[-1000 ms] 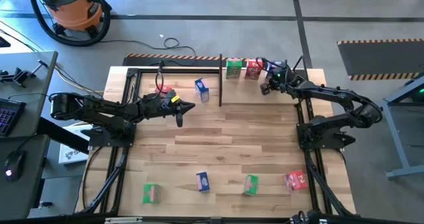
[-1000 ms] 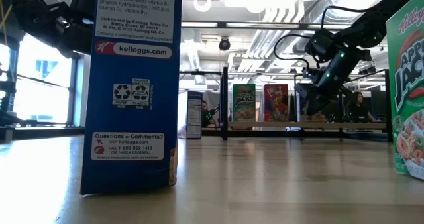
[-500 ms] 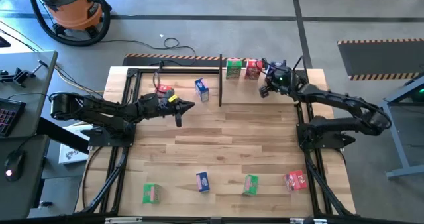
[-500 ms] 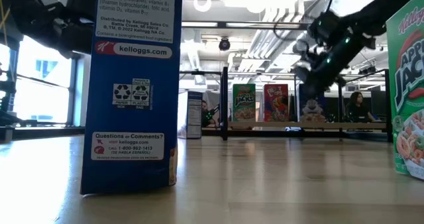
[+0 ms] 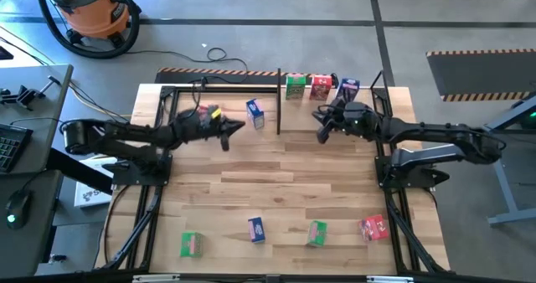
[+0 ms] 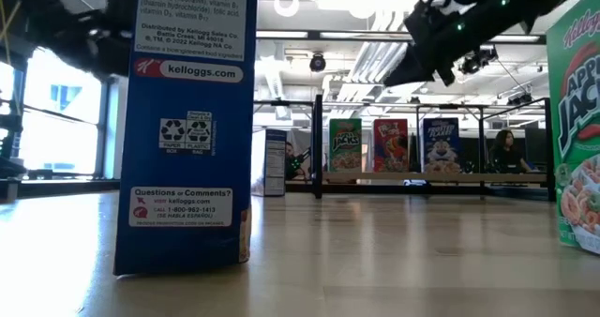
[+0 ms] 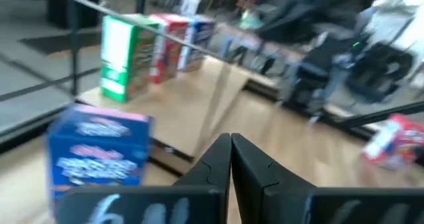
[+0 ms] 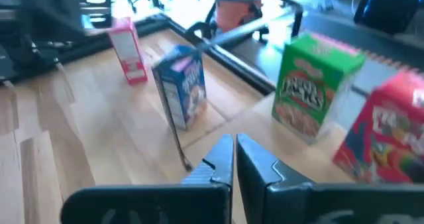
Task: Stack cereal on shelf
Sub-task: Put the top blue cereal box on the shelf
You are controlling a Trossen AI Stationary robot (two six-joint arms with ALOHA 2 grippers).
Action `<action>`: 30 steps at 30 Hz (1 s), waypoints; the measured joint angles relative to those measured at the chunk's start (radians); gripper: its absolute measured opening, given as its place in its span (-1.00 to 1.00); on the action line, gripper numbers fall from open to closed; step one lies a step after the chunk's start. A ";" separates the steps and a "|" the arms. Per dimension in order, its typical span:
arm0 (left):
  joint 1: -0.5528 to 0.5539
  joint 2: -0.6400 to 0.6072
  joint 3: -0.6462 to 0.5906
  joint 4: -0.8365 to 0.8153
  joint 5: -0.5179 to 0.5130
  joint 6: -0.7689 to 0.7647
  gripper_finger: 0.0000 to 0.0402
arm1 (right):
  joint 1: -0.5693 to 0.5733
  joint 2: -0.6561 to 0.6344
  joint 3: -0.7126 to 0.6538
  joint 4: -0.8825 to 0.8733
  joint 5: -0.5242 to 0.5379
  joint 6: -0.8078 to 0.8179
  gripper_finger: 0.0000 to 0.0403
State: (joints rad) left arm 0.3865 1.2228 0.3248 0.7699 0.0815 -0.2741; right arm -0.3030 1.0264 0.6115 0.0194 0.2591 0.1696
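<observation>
A green, a red and a blue cereal box stand upright in a row on the shelf, right of its divider post. Another blue box stands left of the post, with a red one partly behind my left arm. Several more boxes sit near the front edge, among them a blue one and a green one. My left gripper is shut and empty, just left of the blue box. My right gripper is shut and empty, raised right of the post.
The black base frames of both arms run along the table's left and right sides. Bare wood lies between the shelf and the front row. In the low view a blue box and a green box stand close to the camera.
My right gripper has drawn away from the blue box on the shelf, risen, and swung toward the table's left and near side, tipping closer to level. That blue box stands uncovered beside the red one. My left gripper has swung slightly toward the far edge.
</observation>
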 joint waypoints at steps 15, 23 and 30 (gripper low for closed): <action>0.371 0.232 0.593 -0.786 0.115 0.361 -1.00 | 0.051 0.000 0.015 -0.012 0.056 -0.042 -1.00; 0.412 0.478 0.767 -0.921 0.222 0.440 -1.00 | 0.051 0.000 0.015 -0.023 0.056 -0.059 -1.00; 0.373 0.533 0.797 -0.992 0.439 0.518 -1.00 | 0.051 0.001 0.015 -0.033 0.051 -0.066 -1.00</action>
State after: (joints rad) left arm 0.7599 1.7561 1.1213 -0.2218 0.5208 0.2439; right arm -0.2520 1.0271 0.6262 -0.0133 0.3103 0.1036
